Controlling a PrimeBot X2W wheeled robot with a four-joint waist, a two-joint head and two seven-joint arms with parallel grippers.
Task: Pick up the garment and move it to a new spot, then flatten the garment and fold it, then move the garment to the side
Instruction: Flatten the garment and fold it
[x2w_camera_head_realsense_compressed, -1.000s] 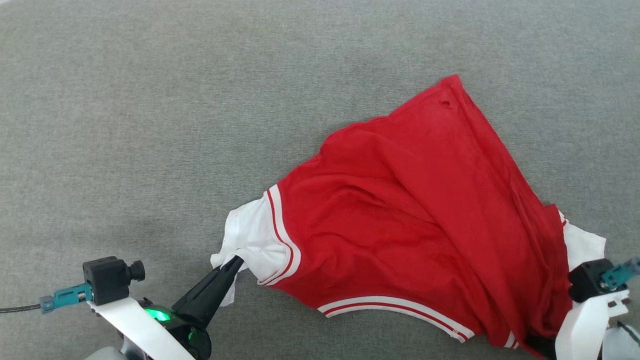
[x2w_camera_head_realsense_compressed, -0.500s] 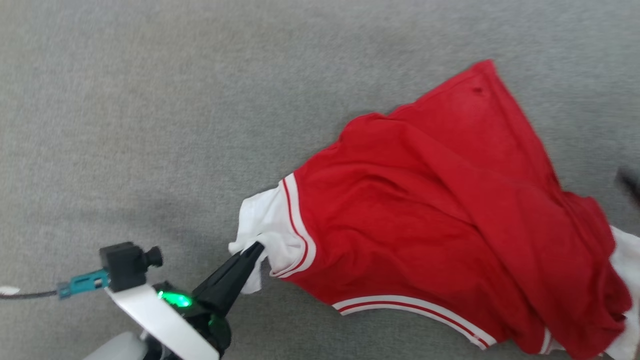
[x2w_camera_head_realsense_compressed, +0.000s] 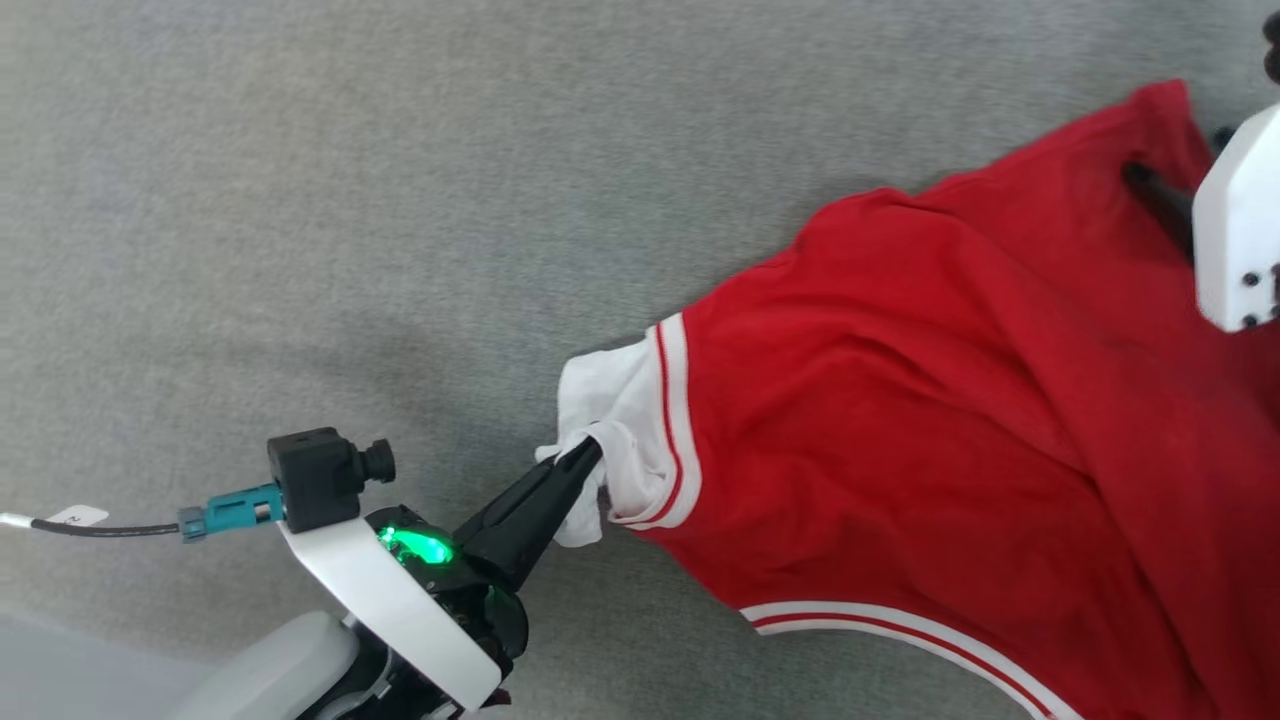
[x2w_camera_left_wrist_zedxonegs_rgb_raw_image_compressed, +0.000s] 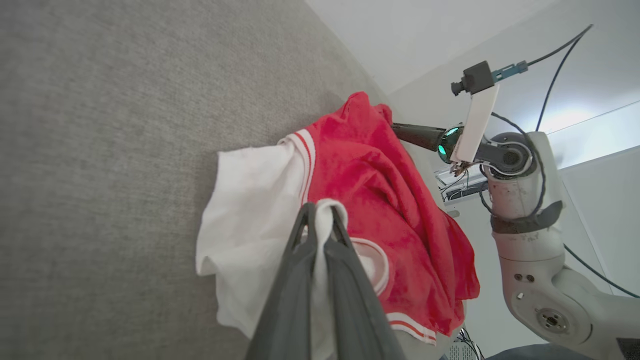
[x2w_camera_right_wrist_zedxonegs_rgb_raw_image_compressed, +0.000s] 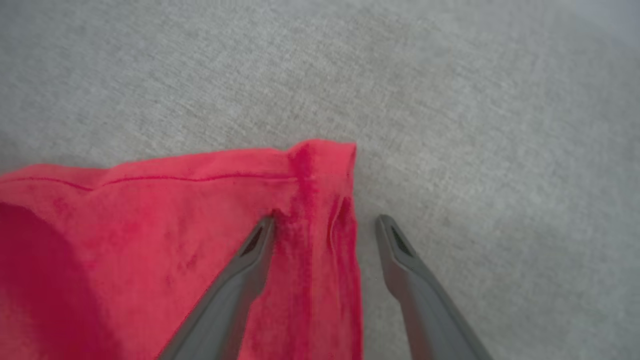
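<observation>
— Where does the red jersey shirt lie?

— Rumpled on the grey fabric surface, toward the right of the head view; its red body runs off the right and bottom edges; a white-and-red striped band shows along its lower side.

— And the left gripper?

— Its two dark fingers are pressed together on the white sleeve end; the left wrist view shows a fold of that white cloth pinched between them; a green light glows just behind the fingers.

— The right gripper?

— Fingers spread apart, straddling the shirt's red hem corner; one finger lies over the red cloth, the other over bare grey surface just beside the shirt's edge; the cloth in the gap is not pinched. In the head view its white mount sits at the upper right, over the shirt's far corner.
</observation>
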